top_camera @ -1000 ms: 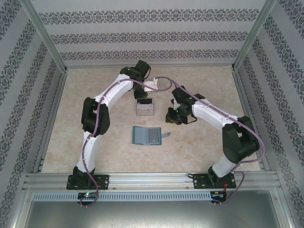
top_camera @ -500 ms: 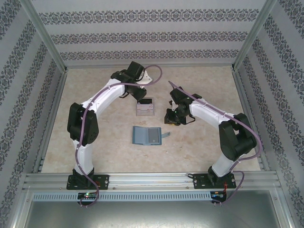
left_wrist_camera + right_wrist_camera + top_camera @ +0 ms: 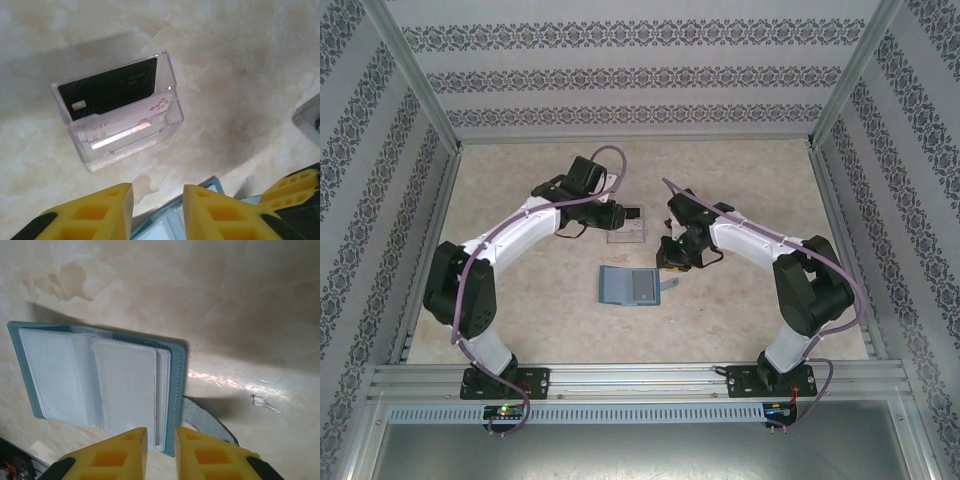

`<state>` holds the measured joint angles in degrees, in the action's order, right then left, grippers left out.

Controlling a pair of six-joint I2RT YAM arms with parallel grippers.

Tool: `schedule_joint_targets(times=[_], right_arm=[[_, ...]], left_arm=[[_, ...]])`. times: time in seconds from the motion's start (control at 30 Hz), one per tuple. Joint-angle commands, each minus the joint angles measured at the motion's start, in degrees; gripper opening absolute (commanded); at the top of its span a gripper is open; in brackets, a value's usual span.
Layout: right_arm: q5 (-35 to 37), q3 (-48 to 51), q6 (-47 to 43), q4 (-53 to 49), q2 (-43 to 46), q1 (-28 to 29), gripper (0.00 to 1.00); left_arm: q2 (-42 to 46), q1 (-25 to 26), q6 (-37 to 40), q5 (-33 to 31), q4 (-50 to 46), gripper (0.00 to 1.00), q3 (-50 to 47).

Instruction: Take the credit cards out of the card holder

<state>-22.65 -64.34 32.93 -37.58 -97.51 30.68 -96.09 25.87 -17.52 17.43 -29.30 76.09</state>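
Right wrist | right fingers point(image 3: 125, 450) slightly parted; empty; by open card holder point(image 3: 125, 385) edge | left wrist | left fingers point(image 3: 107, 207) parted; empty

It was a robot test cell, lab-like: a marble-look tabletop point(image 3: 520, 280) boxed in by patterned wallpaper panels point(image 3: 640, 75) behind and beside it, bare aluminium posts point(image 3: 412, 75) rising at its far corners, and a slotted aluminium rail point(image 3: 640, 378) bolted along its near edge.

Finishes: glossy marble-look surface point(image 3: 240, 60), plastics, soft wallet.
clear box point(image 3: 125, 146): hard shiny plastic; black card point(image 3: 110, 90): smooth, semi-gloss. card holder point(image 3: 180, 385): teal, soft, leather-like, stitched, w/ cloudy plastic sleeves. right gripper point(image 3: 161, 445): matt yellow plastic.
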Motion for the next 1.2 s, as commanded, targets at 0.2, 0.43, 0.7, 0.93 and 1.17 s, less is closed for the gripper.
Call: schedule_joint_targets(times=[0.2, 0.43, 0.7, 0.93, 1.17], right_arm=[[-0.9, 3.67, 0.86, 1.1, -2.24, 0.97, 0.23], [-0.28, 3.99, 0.56, 1.37, -3.44, 0.92, 0.23], [0.93, 4.14, -0.4, 0.66, -4.92, 0.79, 0.23], [1.51, 4.61, -0.87, 0.58, -6.11, 0.71, 0.23], [1.44, 4.57, -1.26, 0.67, -7.04, 0.68, 0.22]], left_arm=[[2.84, 0.52, -15.69, -5.79, -4.18, 0.28, 0.51], [3.57, 2.9, -18.35, -5.72, -5.3, 0.28, -2.15], [1.86, 4.96, -22.89, -0.85, -3.16, 0.28, -5.27], [0.22, 6.95, -24.95, 3.1, -1.66, 0.26, -6.98], [-2.48, 9.08, -26.95, 6.54, 0.69, 0.26, -8.01]])
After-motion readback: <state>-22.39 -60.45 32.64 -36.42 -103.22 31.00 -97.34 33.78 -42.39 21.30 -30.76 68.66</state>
